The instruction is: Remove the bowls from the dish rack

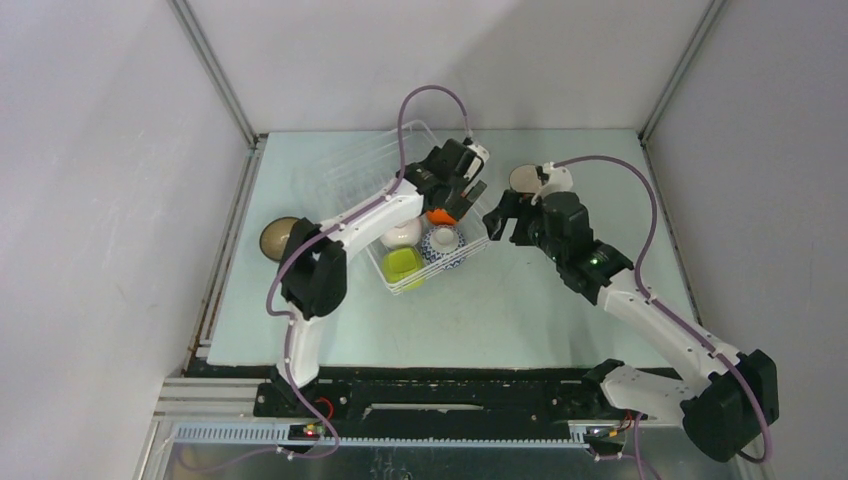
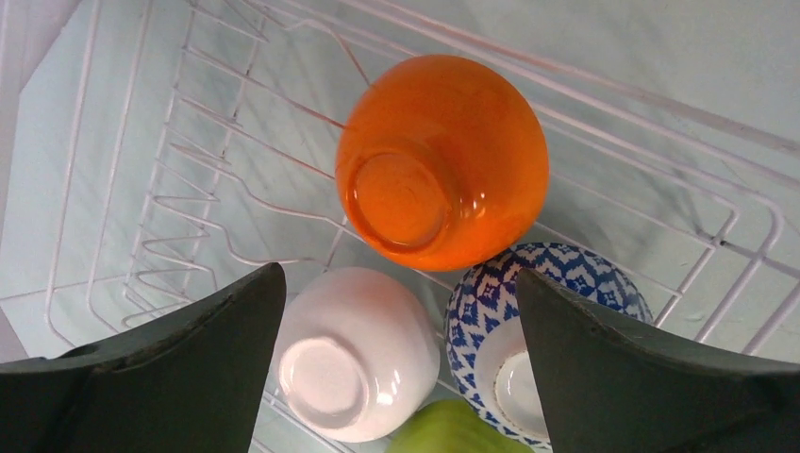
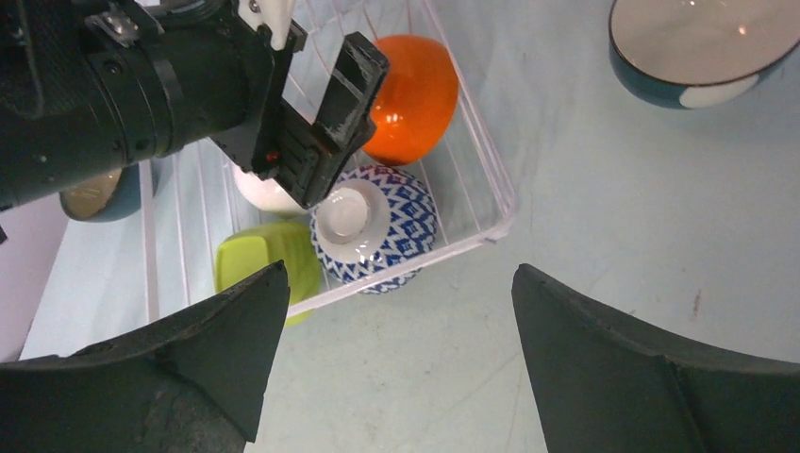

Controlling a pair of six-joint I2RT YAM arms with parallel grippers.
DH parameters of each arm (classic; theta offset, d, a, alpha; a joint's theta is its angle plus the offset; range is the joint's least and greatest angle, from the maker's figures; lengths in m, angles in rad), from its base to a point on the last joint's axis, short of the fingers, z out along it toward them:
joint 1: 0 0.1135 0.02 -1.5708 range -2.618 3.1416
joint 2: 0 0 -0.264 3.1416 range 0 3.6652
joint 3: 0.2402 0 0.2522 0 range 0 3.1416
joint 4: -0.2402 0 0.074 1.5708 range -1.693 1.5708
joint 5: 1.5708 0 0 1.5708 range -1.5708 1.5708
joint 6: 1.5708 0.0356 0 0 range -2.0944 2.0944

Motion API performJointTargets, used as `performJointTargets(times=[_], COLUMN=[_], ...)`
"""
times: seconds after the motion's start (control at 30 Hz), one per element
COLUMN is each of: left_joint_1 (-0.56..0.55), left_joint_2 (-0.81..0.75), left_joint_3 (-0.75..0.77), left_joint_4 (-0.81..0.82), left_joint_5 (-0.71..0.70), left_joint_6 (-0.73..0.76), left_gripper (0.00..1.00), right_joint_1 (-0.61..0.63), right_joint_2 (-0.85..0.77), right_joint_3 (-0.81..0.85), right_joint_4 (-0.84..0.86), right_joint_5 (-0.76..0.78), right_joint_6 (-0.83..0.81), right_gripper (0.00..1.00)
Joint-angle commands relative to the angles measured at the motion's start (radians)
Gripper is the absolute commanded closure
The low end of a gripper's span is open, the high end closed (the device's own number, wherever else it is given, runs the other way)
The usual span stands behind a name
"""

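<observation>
Left wrist view: my left gripper (image 2: 396,283) hangs with fingers apart over the orange bowl (image 2: 443,160) in the rack (image 2: 172,202), with the white bowl (image 2: 354,354), patterned bowl (image 2: 486,307) and green bowl (image 2: 453,431) beside it. My right gripper (image 3: 401,283) is spread wide and empty, just outside the rack.

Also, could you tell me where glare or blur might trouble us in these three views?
Left wrist: small bright highlights on the orange bowl and white bowl; the dish rack wires read sharp. Right wrist: a glint inside the dark bowl; the right gripper's fingers dark and featureless. Top external: even, soft light, only faint shadows.
</observation>
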Motion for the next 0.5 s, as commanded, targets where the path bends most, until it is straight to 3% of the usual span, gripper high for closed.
performJointTargets(times=[0.0, 0.47], left_joint_1=[-0.017, -0.100], left_joint_2=[0.019, 0.094], left_joint_3=[0.058, 0.074], left_joint_4=[0.001, 0.079], left_joint_5=[-0.006, -0.234], left_joint_6=[0.062, 0.047], left_gripper=[0.00, 0.00], right_joint_1=[-0.014, -0.016], right_joint_2=[-0.067, -0.315], right_joint_3=[-0.048, -0.215], right_joint_4=[0.078, 0.219], right_joint_5=[0.031, 0.156], right_joint_6=[0.037, 0.051], right_gripper=[0.04, 0.03])
